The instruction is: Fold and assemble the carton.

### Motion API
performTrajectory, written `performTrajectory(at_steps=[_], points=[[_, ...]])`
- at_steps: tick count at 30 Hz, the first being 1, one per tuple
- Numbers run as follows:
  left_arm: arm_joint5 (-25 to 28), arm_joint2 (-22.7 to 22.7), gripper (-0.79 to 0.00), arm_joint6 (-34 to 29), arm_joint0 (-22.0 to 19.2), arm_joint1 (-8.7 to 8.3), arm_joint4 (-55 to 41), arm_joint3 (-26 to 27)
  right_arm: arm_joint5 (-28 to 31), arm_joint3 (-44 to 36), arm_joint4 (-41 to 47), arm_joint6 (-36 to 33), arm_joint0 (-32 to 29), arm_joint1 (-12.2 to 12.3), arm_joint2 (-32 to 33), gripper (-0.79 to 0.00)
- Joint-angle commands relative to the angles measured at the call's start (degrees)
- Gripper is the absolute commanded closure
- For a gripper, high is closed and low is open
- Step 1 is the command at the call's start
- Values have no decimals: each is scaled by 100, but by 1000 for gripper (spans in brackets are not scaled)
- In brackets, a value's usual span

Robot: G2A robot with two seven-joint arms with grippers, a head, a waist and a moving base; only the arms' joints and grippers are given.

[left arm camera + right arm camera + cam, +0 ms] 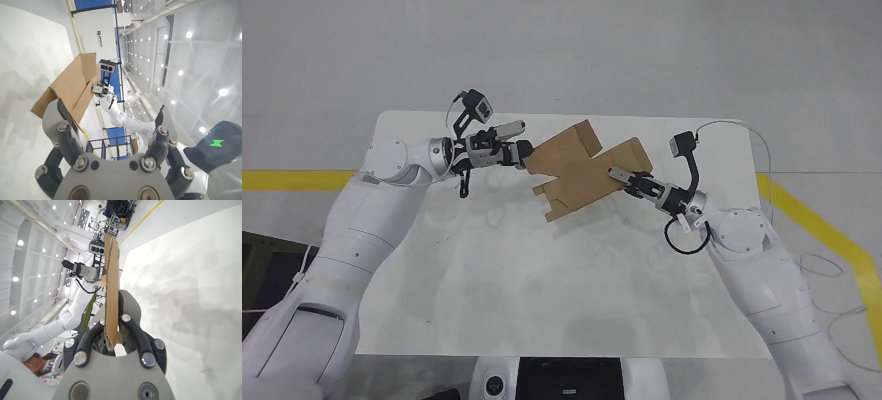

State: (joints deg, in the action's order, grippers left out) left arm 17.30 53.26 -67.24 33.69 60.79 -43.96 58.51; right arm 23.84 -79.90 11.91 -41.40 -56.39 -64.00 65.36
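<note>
The right gripper (626, 179) was clamped on one edge panel of the carton (577, 168), while the left gripper (522, 153) was spread wide, one finger (63, 110) laid against the opposite edge. The carton, plain brown corrugated board, partly unfolded with flaps splayed, was held between both arms over the far half of the white table (492, 290).

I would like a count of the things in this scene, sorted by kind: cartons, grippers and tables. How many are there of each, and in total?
Carton: 1, brown cardboard
Grippers: 2, the left gripper and the right gripper
Table: 1, white
Total: 4
</note>
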Motion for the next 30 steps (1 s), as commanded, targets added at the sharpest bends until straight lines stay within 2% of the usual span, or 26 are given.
performTrajectory(at_steps=[1, 16, 17, 18, 21, 26, 28, 30], points=[[-19, -53, -785, 101, -27, 37, 58, -66, 8, 14, 13, 9, 31, -14, -35, 0], [-87, -140, -785, 217, -95, 225, 200, -423, 93, 97, -60, 118, 97, -68, -72, 0], [-95, -134, -757, 203, -88, 231, 203, -424, 88, 95, -71, 131, 96, -69, -67, 0], [-101, -127, -671, 187, -79, 236, 207, -420, 87, 92, -85, 141, 93, -70, -62, 0], [-126, -107, -526, 144, -48, 245, 260, -418, 79, 90, -126, 167, 80, -71, -39, 0], [-164, -84, -502, 142, -10, 247, 485, -414, 44, 65, -194, 197, 43, -70, 1, 0], [-177, -69, -400, 165, 5, 249, 557, -407, 29, 56, -215, 202, 33, -71, 10, 0], [-185, -52, -369, 178, 19, 251, 613, -390, 6, 37, -239, 187, 30, -72, 10, 0]])
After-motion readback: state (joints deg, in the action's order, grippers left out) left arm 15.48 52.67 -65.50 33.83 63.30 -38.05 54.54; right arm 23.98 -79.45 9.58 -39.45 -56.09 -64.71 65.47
